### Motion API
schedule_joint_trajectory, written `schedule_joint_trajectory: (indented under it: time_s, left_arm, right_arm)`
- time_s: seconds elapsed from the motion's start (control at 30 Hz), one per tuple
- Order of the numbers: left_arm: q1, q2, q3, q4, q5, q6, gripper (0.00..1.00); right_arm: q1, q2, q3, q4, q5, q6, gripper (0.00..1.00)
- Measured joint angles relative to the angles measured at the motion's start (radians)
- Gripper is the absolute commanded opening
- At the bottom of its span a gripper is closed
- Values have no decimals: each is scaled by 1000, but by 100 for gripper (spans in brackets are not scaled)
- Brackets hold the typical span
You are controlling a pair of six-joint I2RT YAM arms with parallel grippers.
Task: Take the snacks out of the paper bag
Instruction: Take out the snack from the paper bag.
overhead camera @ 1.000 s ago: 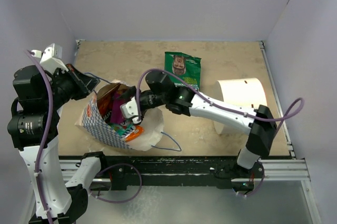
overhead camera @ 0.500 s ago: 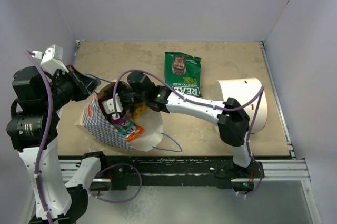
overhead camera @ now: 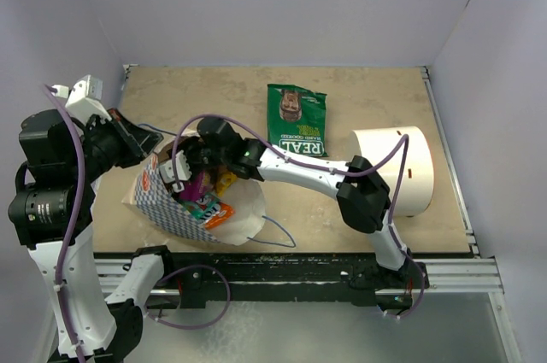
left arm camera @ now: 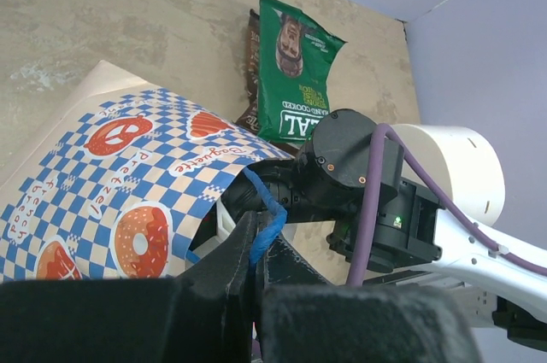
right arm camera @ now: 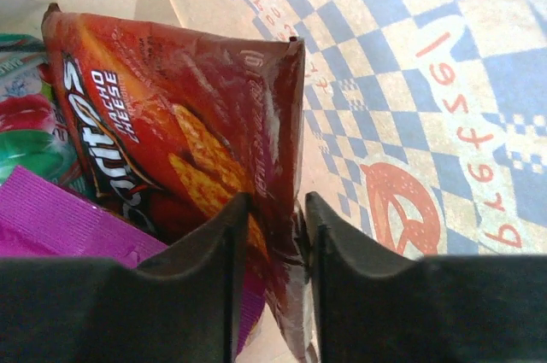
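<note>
The paper bag (overhead camera: pixel 162 202) lies on its side at the left, mouth facing right. My left gripper (overhead camera: pixel 141 143) is shut on the bag's blue string handle (left arm camera: pixel 272 225) and holds the upper edge up; the checked bag (left arm camera: pixel 111 184) fills the left part of that view. My right gripper (overhead camera: pixel 181 177) reaches inside the bag. Its jaws (right arm camera: pixel 275 209) are closed to a narrow gap on the edge of a red Doritos packet (right arm camera: pixel 171 124). A magenta-purple packet (right arm camera: pixel 60 218) and a teal-green one (right arm camera: pixel 30 124) lie beside it. An orange packet (overhead camera: pixel 218 213) shows at the bag's mouth.
A dark green chip packet (overhead camera: pixel 297 115) lies on the table behind the bag, with a brown packet (left arm camera: pixel 253 64) partly under it. A plain white cylinder (overhead camera: pixel 397 166) lies at the right. Walls enclose the table at the back and both sides.
My right gripper has moved left and deeper into the bag, from its mouth to the packets inside. My left gripper has kept the handle and barely moved.
</note>
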Motion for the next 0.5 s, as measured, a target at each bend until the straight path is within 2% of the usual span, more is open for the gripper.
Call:
schedule_joint_trajectory:
  time_s: [0.07, 0.17, 0.5]
  left_arm:
    - [0, -3, 0, -10, -11, -1, 0]
    - [0, -4, 2, -25, -41, -11, 0]
    - [0, -13, 2, -34, -79, -51, 0]
  right_arm:
    - [0, 0, 0, 2, 3, 5, 18]
    - [0, -1, 0, 11, 13, 19, 10]
    - [0, -102, -126, 80, 61, 71, 2]
